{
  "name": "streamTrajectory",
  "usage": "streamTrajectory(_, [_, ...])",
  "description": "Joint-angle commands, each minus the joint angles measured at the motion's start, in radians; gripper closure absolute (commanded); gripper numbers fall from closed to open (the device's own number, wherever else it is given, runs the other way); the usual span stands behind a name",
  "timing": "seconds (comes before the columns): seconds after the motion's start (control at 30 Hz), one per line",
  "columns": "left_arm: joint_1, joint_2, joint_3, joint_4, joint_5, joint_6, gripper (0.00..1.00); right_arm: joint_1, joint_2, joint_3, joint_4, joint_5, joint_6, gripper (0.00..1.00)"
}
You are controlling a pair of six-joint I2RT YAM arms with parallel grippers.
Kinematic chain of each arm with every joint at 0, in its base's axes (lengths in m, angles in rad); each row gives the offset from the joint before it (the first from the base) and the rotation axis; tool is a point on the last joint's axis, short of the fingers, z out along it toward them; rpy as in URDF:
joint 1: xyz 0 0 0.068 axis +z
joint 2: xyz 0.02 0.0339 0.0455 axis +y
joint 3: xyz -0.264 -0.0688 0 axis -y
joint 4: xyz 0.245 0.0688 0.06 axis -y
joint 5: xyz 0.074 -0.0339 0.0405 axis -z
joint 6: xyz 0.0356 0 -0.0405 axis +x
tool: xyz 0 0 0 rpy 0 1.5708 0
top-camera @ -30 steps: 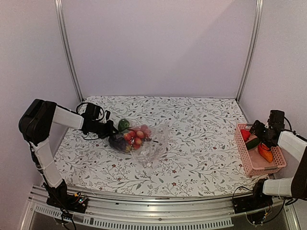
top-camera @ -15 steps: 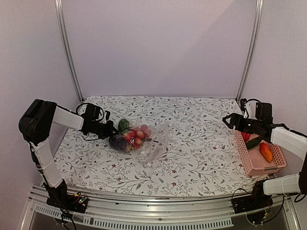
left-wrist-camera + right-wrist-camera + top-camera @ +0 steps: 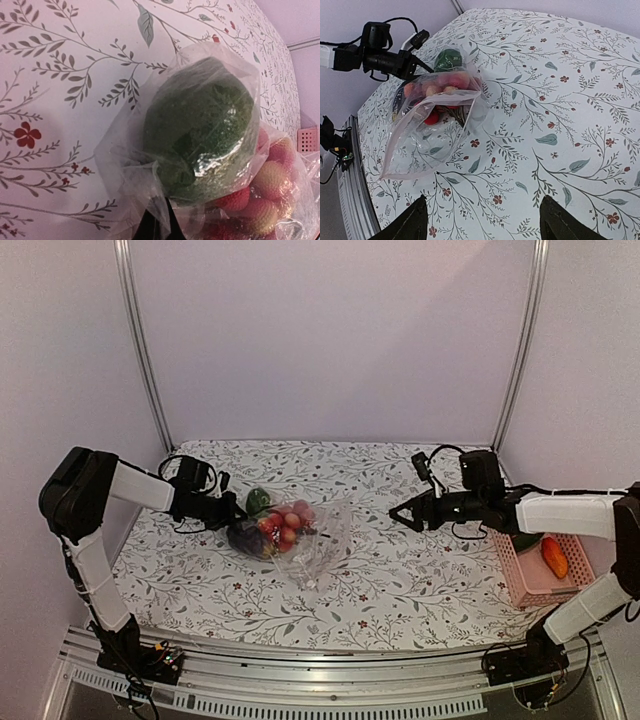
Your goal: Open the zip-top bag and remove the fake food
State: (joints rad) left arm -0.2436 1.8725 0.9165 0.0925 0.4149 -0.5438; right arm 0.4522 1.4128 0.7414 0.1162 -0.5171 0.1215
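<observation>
Floral-printed tabletop carries the zip-top bag left of centre, fake food bunched against the left gripper, whose grip cannot be told, while the right gripper gapes empty, well apart; the limp, slippery film probably pinches best at its flat empty end.
</observation>
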Motion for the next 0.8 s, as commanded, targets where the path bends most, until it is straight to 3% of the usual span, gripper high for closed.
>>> streamTrajectory(0.0, [0.008,-0.002,-0.015,-0.001,0.011,0.000,1.00,0.105,0.085,0.079,0.040,0.016,-0.122,0.27])
streamTrajectory(0.33, [0.006,0.007,0.002,-0.010,0.035,0.021,1.00,0.319,0.344,0.260,0.048,0.189,-0.327,0.37])
streamTrajectory(0.77, [-0.002,0.017,0.014,-0.016,0.052,0.030,1.00,0.363,0.592,0.413,0.049,0.305,-0.444,0.53])
